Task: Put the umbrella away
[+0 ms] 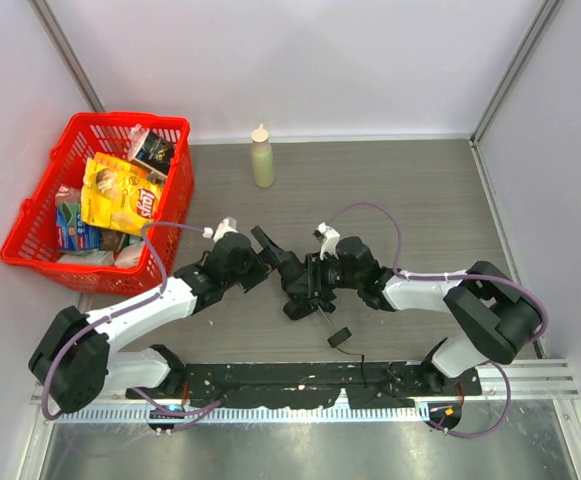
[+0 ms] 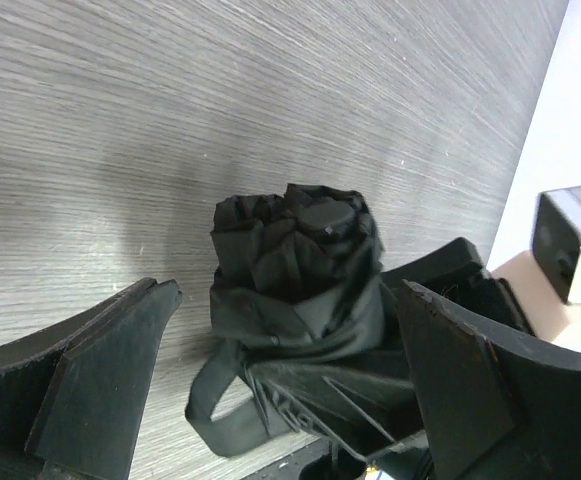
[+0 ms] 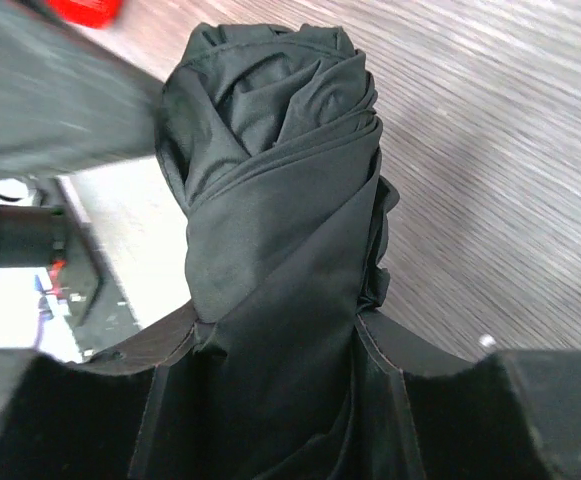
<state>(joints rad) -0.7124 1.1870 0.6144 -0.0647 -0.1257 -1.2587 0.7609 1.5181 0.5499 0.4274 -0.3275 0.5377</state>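
While the right gripper (image 3: 275, 325) pinches the soft, likely slippery black fabric compact umbrella (image 3: 270, 180) mid-bundle, the left gripper (image 2: 285, 295) gapes around it.

Red basket (image 1: 183, 165) at far left of grey wood-grain table (image 1: 400, 190). Inside: yellow chip bag (image 1: 120, 193) uppermost, dark snack packet (image 1: 152, 150) at far corner, blue packets (image 1: 75, 230) beneath. Pale squeeze bottle (image 1: 261, 158) upright near back wall.
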